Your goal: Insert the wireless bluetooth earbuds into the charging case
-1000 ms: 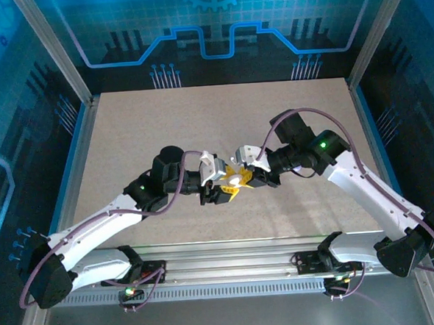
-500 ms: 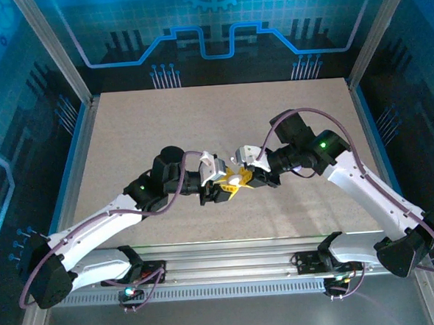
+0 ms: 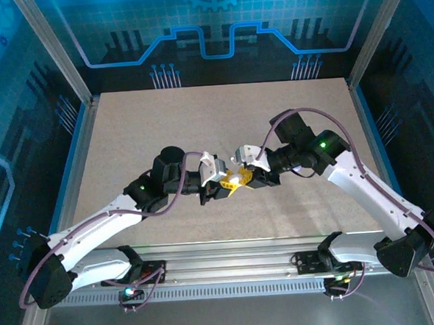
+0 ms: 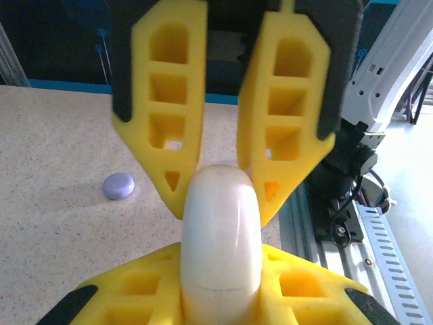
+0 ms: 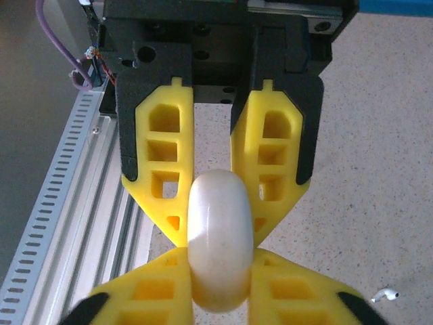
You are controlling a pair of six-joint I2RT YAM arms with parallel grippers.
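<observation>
The charging case, a smooth white rounded puck, stands on edge above the table, pinched from two sides. My left gripper is shut on its near part, and the yellow fingers of my right gripper close on its far part. In the right wrist view the case sits between my right gripper and the left one's fingers. From above, both grippers meet tip to tip at mid-table, left and right. One white earbud lies on the table.
A lavender round disc rests on the speckled tabletop right of the held case. The slotted metal rail at the table's near edge runs well clear of the grippers. Blue enclosure walls border the table.
The joined grippers and the case between them have stayed in place. Both grips look the same.
</observation>
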